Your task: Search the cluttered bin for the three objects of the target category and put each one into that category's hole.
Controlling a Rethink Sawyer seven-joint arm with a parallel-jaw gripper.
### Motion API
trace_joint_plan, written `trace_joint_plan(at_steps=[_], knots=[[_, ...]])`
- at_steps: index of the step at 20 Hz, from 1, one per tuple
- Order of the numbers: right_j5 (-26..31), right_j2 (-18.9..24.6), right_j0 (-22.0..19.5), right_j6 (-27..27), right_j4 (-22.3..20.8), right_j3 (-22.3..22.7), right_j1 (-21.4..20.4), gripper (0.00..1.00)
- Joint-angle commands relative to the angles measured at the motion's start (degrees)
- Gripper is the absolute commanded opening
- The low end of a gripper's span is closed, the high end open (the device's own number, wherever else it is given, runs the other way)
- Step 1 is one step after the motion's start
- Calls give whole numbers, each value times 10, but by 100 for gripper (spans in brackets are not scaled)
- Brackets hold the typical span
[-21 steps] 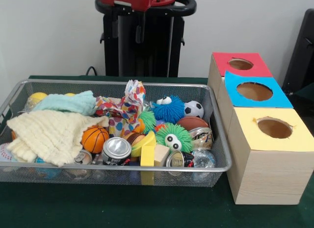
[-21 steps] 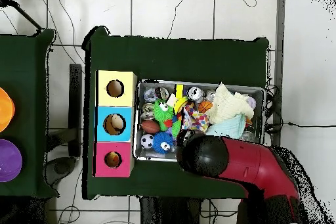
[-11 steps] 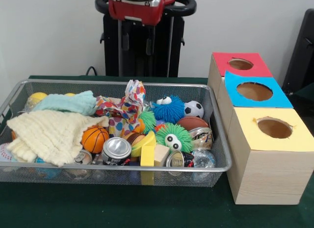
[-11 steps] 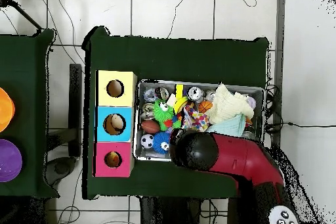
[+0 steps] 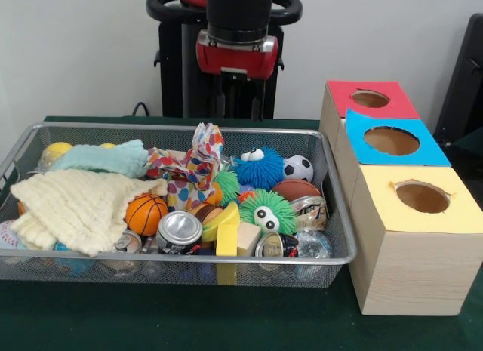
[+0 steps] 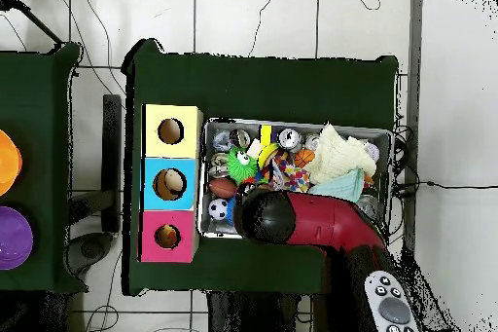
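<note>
In the overhead view the red arm (image 6: 321, 223) covers the near side of the wire bin (image 6: 384, 133), hiding part of the blue fuzzy toy (image 5: 260, 168). Under the cream cloth (image 5: 75, 207), bin contents are concealed. Whether the gripper (image 5: 236, 108) is parted cannot be told.

We see soft, even light from above in the front view, with no hard shadows. The white wall (image 5: 75, 49) is bright. A small glare sits on the silver can top (image 5: 179, 227) near the front edge of the wire bin (image 5: 332, 177). The green table cover (image 5: 151, 321) reads dark. In the overhead view it is nearly black, while the pale floor (image 6: 457, 75) looks washed out.
</note>
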Motion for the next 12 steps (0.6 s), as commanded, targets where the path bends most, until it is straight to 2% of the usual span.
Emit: trace_joint_plan(at_steps=[1, 6, 12], knots=[[-45, 35, 2, 30, -16, -48, 69, 100], [-73, 41, -2, 21, -14, -89, 116, 100], [-98, 52, -11, 10, -17, -121, 145, 100]])
